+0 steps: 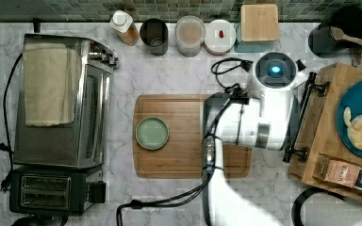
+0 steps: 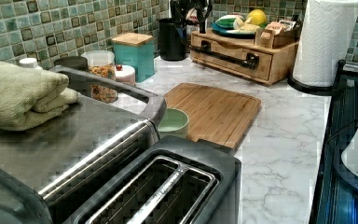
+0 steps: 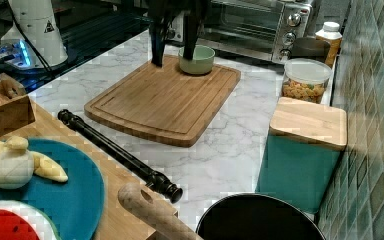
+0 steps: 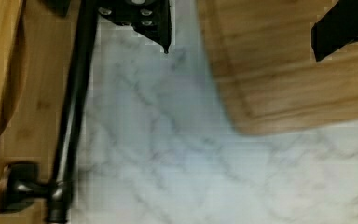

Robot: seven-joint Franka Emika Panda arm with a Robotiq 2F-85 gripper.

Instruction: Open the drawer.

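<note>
Drawer [image 1: 312,123]: front and handle in view just right of the arm in the top view.
Gripper [image 4: 242,35]: fingers cut off at 12 o'clock in the wrist view.
Cutting board [image 1: 184,155]: side toward 3 o'clock hidden under the arm in the top view.
Black pot [image 3: 255,217]: cut off at 6 o'clock in the right view.

The top view looks straight down on the marble desk [image 1: 179,75] from well above, the tiled wall along its upper edge. The left view sits low beside the toaster [image 2: 168,186] and looks across the cutting board [image 2: 214,109] toward the drawer [image 2: 233,58], while the right view sits close above the drawer's black bar handle [image 3: 115,150] and looks back the opposite way over the same board to the toaster oven [image 3: 255,20]. The wrist view points down, close over the desk between handle and board.
</note>
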